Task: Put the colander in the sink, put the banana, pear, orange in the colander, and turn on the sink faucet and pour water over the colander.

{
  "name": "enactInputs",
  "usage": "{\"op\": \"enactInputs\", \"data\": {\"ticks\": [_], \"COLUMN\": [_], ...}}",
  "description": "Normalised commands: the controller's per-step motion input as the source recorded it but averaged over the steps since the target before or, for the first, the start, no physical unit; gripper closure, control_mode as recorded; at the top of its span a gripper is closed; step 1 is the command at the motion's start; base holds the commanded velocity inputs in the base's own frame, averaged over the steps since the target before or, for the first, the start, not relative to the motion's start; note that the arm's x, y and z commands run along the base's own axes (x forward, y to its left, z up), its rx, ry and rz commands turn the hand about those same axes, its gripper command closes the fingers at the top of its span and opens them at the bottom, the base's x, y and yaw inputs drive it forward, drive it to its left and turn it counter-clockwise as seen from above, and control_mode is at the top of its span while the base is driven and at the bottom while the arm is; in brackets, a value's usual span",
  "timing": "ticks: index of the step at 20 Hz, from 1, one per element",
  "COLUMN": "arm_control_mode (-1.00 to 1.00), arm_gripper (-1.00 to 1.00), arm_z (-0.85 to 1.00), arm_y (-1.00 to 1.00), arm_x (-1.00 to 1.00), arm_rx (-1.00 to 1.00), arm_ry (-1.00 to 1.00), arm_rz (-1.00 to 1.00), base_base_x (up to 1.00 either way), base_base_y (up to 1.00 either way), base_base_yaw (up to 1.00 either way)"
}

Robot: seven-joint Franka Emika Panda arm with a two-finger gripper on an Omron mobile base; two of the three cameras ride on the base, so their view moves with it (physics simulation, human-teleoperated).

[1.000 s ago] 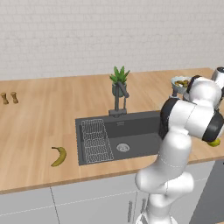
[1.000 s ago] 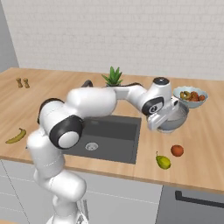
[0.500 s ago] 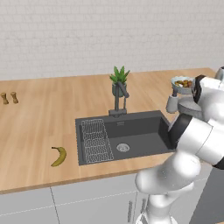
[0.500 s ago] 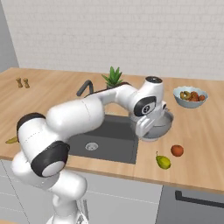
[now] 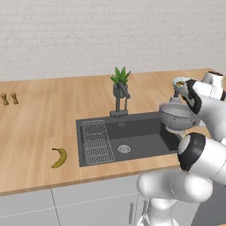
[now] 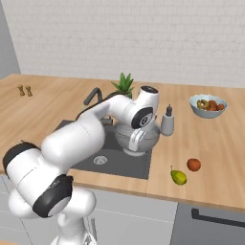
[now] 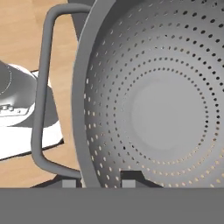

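Observation:
The silver perforated colander (image 5: 176,116) hangs tilted above the right end of the dark sink (image 5: 141,143). My gripper (image 7: 98,183) is shut on its rim. In the hand view the colander's inside (image 7: 166,105) and its loop handle (image 7: 43,87) are close up. From the right base view the hand (image 6: 136,141) covers part of the colander (image 6: 125,139). The banana (image 5: 59,157) lies on the counter left of the sink. The pear (image 6: 179,177) and the orange (image 6: 193,164) lie on the counter right of it. The dark faucet (image 5: 121,99) stands behind the basin, with no water visible.
A spiky green plant (image 5: 120,81) stands behind the faucet. A pale blue fruit bowl (image 6: 207,105) and a small grey bottle (image 6: 167,122) stand right of the sink. A wire rack (image 5: 97,142) fills the sink's left side. Two small shakers (image 5: 9,99) stand far left.
The arm has carried the colander left from the counter beside the fruit bowl to above the sink's right end. The fruit has not moved.

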Motion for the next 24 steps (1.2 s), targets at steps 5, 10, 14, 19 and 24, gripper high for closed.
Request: {"op": "enactInputs", "data": {"ticks": [5, 10, 14, 19, 24], "arm_control_mode": [-1.00, -1.00, -1.00, -1.00, -1.00], "arm_gripper": [1.00, 1.00, 1.00, 1.00, 1.00], "arm_z": [-0.37, -0.41, -0.58, -0.41, -0.34], "arm_y": [0.61, 0.30, 0.29, 0.16, 0.23], "arm_x": [0.43, 0.61, 0.34, 0.42, 0.34], "arm_rx": [0.07, 0.05, 0.00, 0.00, 0.02], "arm_ry": [0.02, 0.00, 0.03, 0.06, 0.01], "arm_rz": [0.33, 0.38, 0.40, 0.34, 0.25], "base_base_x": [0.00, 0.00, 0.00, 0.00, 0.00], "base_base_y": [0.00, 0.00, 0.00, 0.00, 0.00], "base_base_yaw": [0.00, 0.00, 0.00, 0.00, 0.00]}}
